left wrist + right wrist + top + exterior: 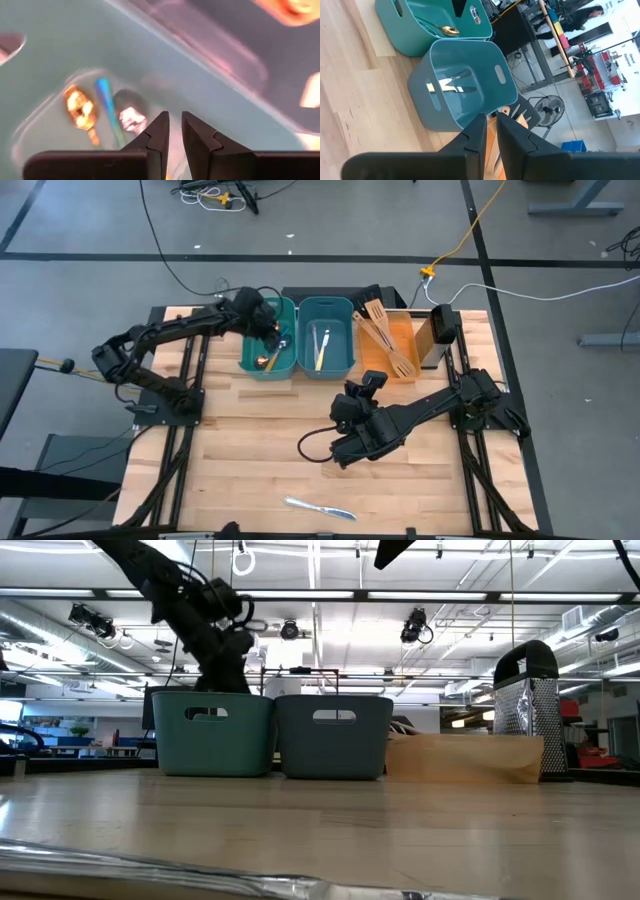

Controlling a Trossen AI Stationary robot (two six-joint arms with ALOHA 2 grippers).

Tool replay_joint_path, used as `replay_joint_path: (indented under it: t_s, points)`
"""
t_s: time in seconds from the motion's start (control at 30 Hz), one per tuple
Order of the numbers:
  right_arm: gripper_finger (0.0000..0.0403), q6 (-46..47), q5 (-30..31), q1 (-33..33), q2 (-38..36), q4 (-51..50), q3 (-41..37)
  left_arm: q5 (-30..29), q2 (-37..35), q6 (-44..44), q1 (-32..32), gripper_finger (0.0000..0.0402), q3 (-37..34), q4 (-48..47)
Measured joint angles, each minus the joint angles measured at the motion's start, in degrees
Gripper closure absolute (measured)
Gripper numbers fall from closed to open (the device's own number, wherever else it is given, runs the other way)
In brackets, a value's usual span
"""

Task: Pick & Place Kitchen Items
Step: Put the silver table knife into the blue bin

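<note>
The table carries two teal bins side by side at its far edge, with an orange tray to their right holding two wooden spatulas and a black slotted one.

The left bin already holds a gold spoon, a blue-handled spoon and a silver one. The left gripper hangs inside it just above them, jaws nearly together and grasping nothing. As I judge it, it could catch the bin wall as it lifts out and drag or tip the bin, or nudge the spoons.

The right bin holds pale-handled cutlery. The right gripper waits over mid-table, near side of the bins, jaws almost closed and empty.

A silver knife lies alone at the near edge. It looks the hardest remaining piece: thin, flat and glossy, it may slide or spin under closing jaws, or be pushed off the near edge. The right arm's looped cable could also snag on a reach toward it.
</note>
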Motion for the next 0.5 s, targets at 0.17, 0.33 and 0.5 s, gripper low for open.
replay_joint_path:
  t_s: [0.17, 0.33, 0.5]
  points:
    - [0.0350, 1.1, 0.0, 0.0, 0.0, 0.0, 0.0, 0.3, -5.0, 1.4, -5.9, 0.0344, 0.0, 0.3]
    - [0.0350, 1.5, 0.0, 0.0, 0.0, 0.0, 0.0, 0.9, -9.2, 2.2, -13.3, 0.0344, 0.0, 0.4]
    - [0.0350, 1.5, 0.0, 0.0, 0.0, 0.0, 0.0, 0.2, -12.0, 3.5, -19.8, 0.0344, 0.0, 0.1]
